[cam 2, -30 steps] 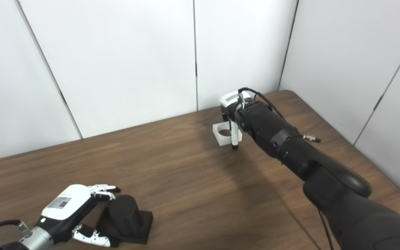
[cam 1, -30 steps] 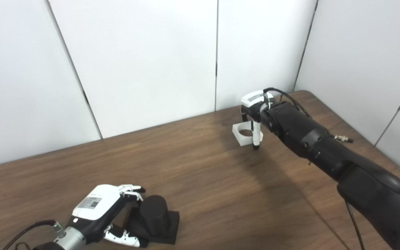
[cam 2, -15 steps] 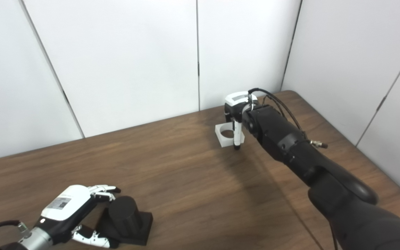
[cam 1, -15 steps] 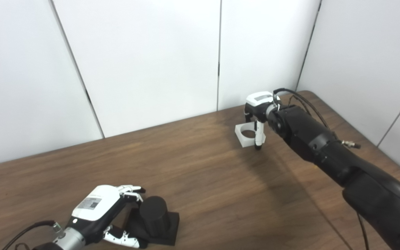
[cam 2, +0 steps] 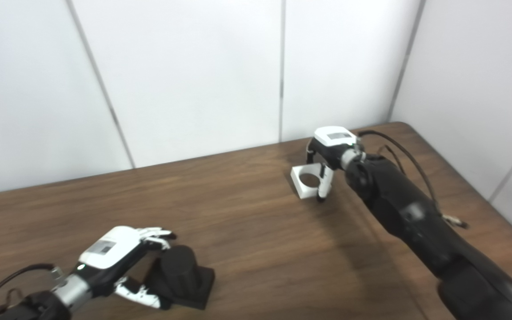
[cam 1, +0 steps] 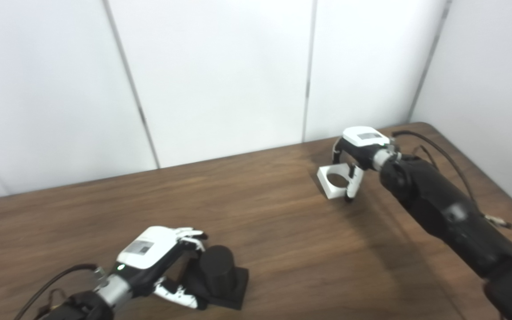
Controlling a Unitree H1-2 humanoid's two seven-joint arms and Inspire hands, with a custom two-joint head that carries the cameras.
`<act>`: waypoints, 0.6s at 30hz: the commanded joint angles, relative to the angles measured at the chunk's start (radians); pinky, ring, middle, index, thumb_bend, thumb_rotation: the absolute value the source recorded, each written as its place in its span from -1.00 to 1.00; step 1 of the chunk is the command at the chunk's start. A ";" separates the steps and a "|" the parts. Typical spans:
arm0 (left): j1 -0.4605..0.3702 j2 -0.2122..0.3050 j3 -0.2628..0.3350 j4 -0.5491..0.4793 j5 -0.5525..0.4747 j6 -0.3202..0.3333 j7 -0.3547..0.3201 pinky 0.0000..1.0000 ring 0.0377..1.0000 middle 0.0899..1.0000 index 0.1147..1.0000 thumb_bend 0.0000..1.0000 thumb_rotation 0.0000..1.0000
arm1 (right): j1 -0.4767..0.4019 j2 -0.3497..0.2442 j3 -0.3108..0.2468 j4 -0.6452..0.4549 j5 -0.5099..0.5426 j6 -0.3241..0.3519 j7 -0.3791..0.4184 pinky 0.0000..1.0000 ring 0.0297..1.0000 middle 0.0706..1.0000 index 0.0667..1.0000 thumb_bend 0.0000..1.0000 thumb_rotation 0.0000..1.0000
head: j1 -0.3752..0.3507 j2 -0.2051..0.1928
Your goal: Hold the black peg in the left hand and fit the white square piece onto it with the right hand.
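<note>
Black peg (cam 1: 217, 268) stands upright on its square black base at the near left of the wooden bench (cam 1: 256, 231). Left hand (cam 1: 157, 258) is beside it on the left, fingers (cam 1: 190, 233) curled over toward the top of the peg and thumb low against the base — touching or just short of it, cannot tell, so a firm grip is not confirmed. White square piece (cam 1: 337, 181), with a round hole through it, lies flat at the far right of the bench, well apart from the peg. Right hand (cam 1: 357, 153) is arched over the piece from the right, fingers pointing down — one white fingertip (cam 1: 353, 190) is on the near right corner, another behind the far edge. Piece looks lightly bracketed between them, not lifted off the bench.
</note>
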 commanded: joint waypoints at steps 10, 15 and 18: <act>-0.003 -0.007 -0.037 0.063 0.067 0.017 -0.044 0.71 0.79 0.73 -0.15 0.05 -0.87 | -0.027 -0.056 -0.051 -0.198 0.068 -0.092 0.030 0.70 0.70 0.50 -0.11 0.04 -0.74 | 0.120 0.035; -0.008 -0.021 -0.041 0.073 0.074 0.019 -0.026 0.69 0.78 0.71 -0.15 0.05 -0.86 | -0.028 -0.061 -0.043 -0.263 0.069 -0.132 0.051 0.64 0.69 0.49 -0.11 0.04 -0.73 | 0.168 0.048; -0.013 -0.031 -0.041 0.079 0.076 0.023 -0.023 0.70 0.79 0.71 -0.16 0.05 -0.86 | -0.029 -0.059 -0.041 -0.311 0.074 -0.140 0.083 0.65 0.70 0.50 -0.11 0.04 -0.73 | 0.191 0.055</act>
